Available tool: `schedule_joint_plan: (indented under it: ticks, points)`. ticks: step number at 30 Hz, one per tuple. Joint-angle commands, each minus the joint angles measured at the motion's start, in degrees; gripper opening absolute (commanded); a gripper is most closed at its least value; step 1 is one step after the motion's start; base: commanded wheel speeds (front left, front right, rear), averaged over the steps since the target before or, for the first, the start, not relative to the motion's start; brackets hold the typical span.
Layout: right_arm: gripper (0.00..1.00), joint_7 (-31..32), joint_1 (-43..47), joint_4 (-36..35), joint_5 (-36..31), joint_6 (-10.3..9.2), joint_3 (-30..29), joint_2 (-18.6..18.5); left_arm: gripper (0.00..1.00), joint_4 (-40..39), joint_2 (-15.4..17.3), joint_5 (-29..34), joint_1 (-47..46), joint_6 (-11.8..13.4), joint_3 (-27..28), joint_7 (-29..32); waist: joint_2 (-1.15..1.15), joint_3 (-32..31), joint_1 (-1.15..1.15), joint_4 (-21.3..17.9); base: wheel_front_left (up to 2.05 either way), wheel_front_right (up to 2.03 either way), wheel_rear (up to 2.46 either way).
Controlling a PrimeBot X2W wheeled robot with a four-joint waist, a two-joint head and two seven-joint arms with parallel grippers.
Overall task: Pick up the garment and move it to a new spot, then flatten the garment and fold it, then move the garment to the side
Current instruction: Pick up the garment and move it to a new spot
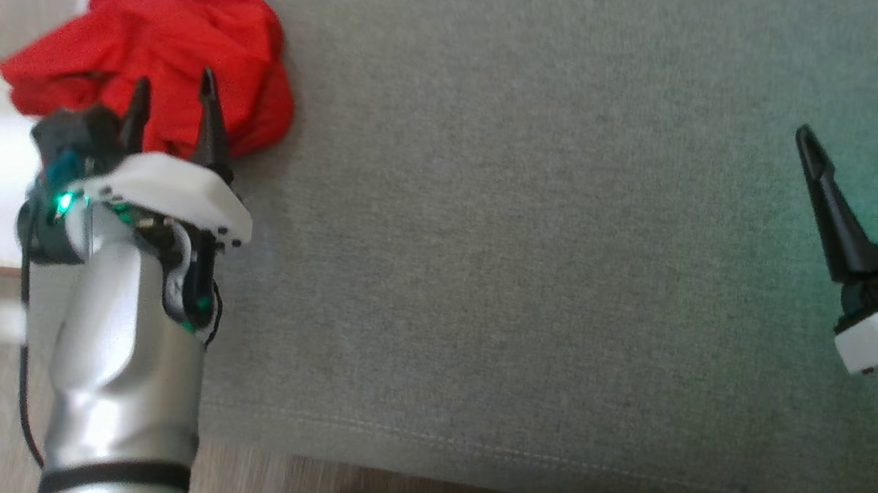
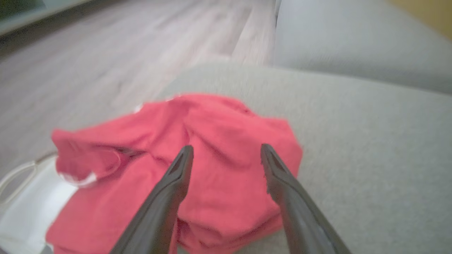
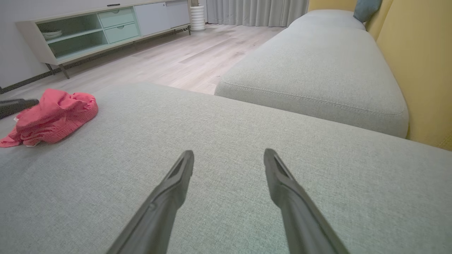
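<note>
Your left gripper [image 1: 175,83] reaches toward 11 o'clock in the head view, jaws wide and empty, its tips over the near edge of the crumpled red garment [image 1: 168,31]. The garment lies on the grey cushion's [image 1: 526,230] corner there. Your right gripper [image 1: 847,122] hovers at 4 o'clock, fingers pointing up, equally wide, holding nothing.
</note>
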Motion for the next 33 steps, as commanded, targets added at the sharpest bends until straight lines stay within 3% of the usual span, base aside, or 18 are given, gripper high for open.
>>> schedule_joint_plan:
  ticks: [1, 12, 13, 14, 15, 16, 22, 25, 33]
  points:
    - [1.00, 0.13, -1.33, -2.66, 0.43, 0.19, 1.26, -0.92, 1.00, -0.16, 1.83, -0.43, -1.31, -0.26, 1.89, 0.59, 0.00, 2.84, -0.03, -1.02, 0.00, 0.00, 0.00]
    - [1.00, 0.44, -3.15, -2.13, 1.76, 0.19, 2.31, -1.81, 1.00, 22.80, 3.63, -3.73, -13.67, -3.47, 2.42, 11.16, 0.00, 3.98, -0.03, -1.95, 0.00, 0.00, 0.00]
    - [1.00, 0.32, -3.24, -2.00, 1.82, 0.19, 2.26, -1.76, 0.77, 23.43, 3.81, -3.70, -14.21, -3.58, 2.33, 10.56, 0.00, 3.80, -0.03, -1.99, 0.00, 0.00, 0.00]
    - [1.00, 0.21, -3.27, -1.80, 1.86, 0.19, 2.18, -1.68, 0.31, 24.02, 4.05, -3.44, -14.56, -3.66, 2.03, 9.85, 0.00, 3.49, -0.03, -2.00, 0.00, 0.00, 0.00]
    - [1.00, 0.06, -3.26, -1.63, 1.85, 0.19, 2.06, -1.51, 0.10, 24.25, 4.25, -3.36, -14.86, -3.76, 1.94, 8.54, 0.00, 3.16, -0.03, -2.02, 0.00, 0.00, 0.00]
    - [1.00, -0.08, -3.22, -1.46, 1.84, 0.19, 1.99, -1.33, 0.00, 24.31, 4.51, -3.30, -15.07, -3.57, 2.00, 6.89, 0.00, 2.78, -0.03, -2.02, 0.00, 0.00, 0.00]
    - [1.00, -2.39, -2.40, 1.18, 2.03, 0.19, 2.14, 0.63, 0.00, 22.79, 6.57, -1.92, -13.67, -1.05, 1.76, -4.03, 0.00, -3.07, -0.03, -2.17, 0.00, 0.00, 0.00]
    - [1.00, -3.85, -1.71, 2.28, 2.11, 0.19, 3.06, 1.57, 0.00, 18.81, 7.71, -0.50, -11.63, 0.42, 1.30, -5.73, 0.00, -6.36, -0.03, -2.39, 0.00, 0.00, 0.00]
    - [1.00, -6.81, 0.80, 5.76, 2.19, 0.19, 4.67, 4.88, 0.00, -4.10, 9.60, 1.99, 1.01, 4.51, 2.47, -6.09, 0.00, -14.15, -0.03, -3.91, 0.00, 0.00, 0.00]
